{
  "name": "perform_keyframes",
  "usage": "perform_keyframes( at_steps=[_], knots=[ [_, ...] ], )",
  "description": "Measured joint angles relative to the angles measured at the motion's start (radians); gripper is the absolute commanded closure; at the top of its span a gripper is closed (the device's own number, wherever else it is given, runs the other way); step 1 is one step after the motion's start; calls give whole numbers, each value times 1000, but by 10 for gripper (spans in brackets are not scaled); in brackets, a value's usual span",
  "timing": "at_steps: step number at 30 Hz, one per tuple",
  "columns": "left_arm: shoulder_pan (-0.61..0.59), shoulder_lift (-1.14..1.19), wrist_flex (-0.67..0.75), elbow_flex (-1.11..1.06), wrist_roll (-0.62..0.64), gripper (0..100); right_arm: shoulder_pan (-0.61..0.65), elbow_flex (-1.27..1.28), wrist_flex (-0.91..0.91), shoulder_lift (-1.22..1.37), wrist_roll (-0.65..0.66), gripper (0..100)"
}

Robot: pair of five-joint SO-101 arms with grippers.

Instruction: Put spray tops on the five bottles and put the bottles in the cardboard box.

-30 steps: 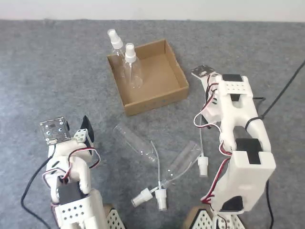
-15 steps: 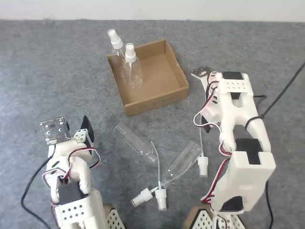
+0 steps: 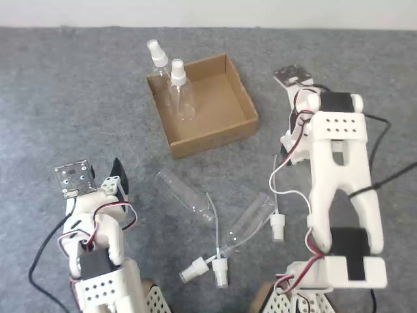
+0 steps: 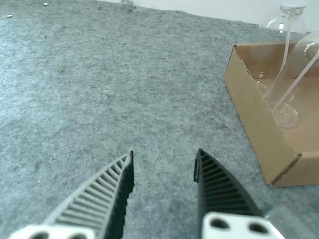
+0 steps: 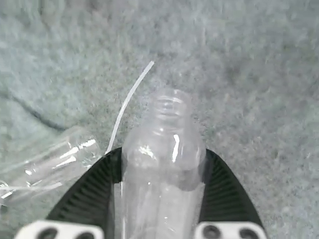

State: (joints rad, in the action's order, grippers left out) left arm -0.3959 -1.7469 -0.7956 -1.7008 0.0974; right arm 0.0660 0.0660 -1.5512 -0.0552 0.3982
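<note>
1. Bottle (image 5: 162,134) of clear thin plastic, with no top on it, is clamped between the jaws of the right gripper (image 5: 162,157) above the grey mat (image 3: 78,98). Its open neck points away from the wrist.
2. I judge it light, smooth and easy to squash, so it may slip. The wide body is the place to hold, with mild force, leaving the threaded neck free.
3. Left gripper (image 4: 164,159) is spread apart with nothing in it, low over the mat. It faces bare mat, with the cardboard box (image 3: 244,124) off to its right, at whose far corner two topped bottles (image 3: 182,91) stand.
4. Two bare bottles (image 3: 186,189) and three spray tops (image 3: 278,228) lie on the mat between the arms.
5. Compared with a second before, the right arm has risen and its gripper went almost straight up from the table. The left arm and the loose things did not move.
</note>
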Motion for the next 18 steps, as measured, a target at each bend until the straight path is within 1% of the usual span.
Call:
perform_keyframes(
  at_steps=[6,11,13,15,18],
  knots=[
    [0,0,0,0,0,810,75,0,-3,-86,-92,936],
    [0,0,0,0,0,810,135,9,-3,-175,-144,935],
    [0,0,0,0,0,810,153,57,8,-232,-152,935],
    [0,0,0,0,0,810,172,132,49,-292,-152,935],
    [0,0,0,0,0,810,167,253,132,-393,-152,933]
  ],
)
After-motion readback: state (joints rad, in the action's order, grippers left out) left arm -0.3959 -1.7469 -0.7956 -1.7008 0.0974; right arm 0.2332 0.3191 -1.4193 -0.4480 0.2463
